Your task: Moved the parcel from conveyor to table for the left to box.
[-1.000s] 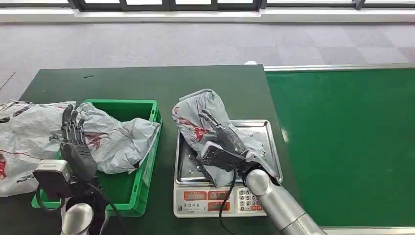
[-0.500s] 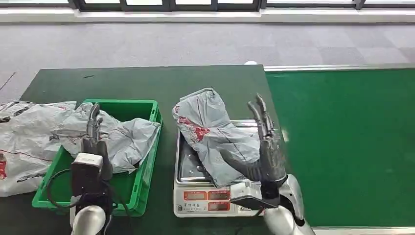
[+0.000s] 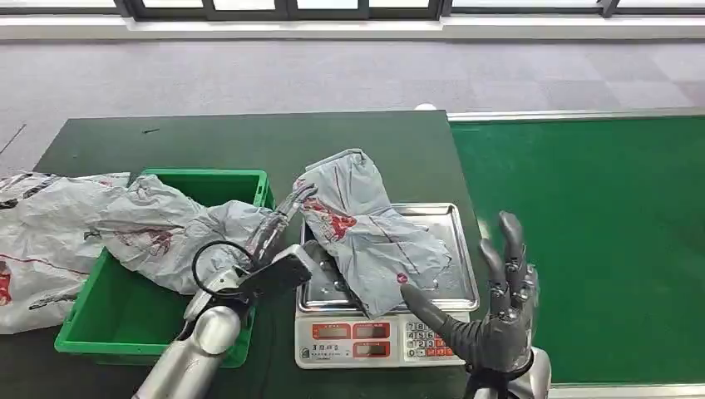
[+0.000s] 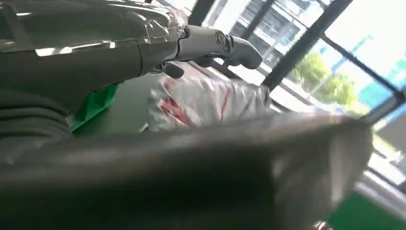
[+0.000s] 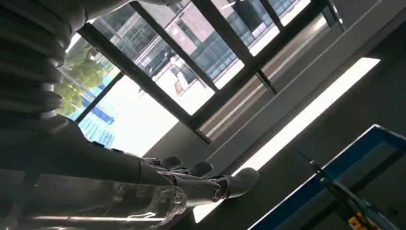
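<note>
The parcel [image 3: 370, 237], a crumpled grey plastic bag with red print, lies across the steel tray of the scale [image 3: 441, 283]. My left hand [image 3: 278, 226] reaches over the green bin's right wall with its fingers stretched out, their tips at the parcel's left edge; it holds nothing. In the left wrist view those fingers [image 4: 220, 43] stand just in front of the parcel [image 4: 206, 98]. My right hand [image 3: 490, 312] is raised at the scale's front right corner, fingers spread and apart from the parcel. The right wrist view has its fingers [image 5: 201, 184] against windows.
A green bin [image 3: 208, 179] stands left of the scale with another grey parcel [image 3: 166, 237] draped over it. More grey bags [image 3: 37, 241] lie at the table's left edge. The scale's keypad [image 3: 370, 337] faces me. The green conveyor [image 3: 590, 241] runs along the right.
My right hand let go of the parcel on the scale and drew back to the front right, fingers spread. My left hand swung from over the bin across to the parcel's left edge.
</note>
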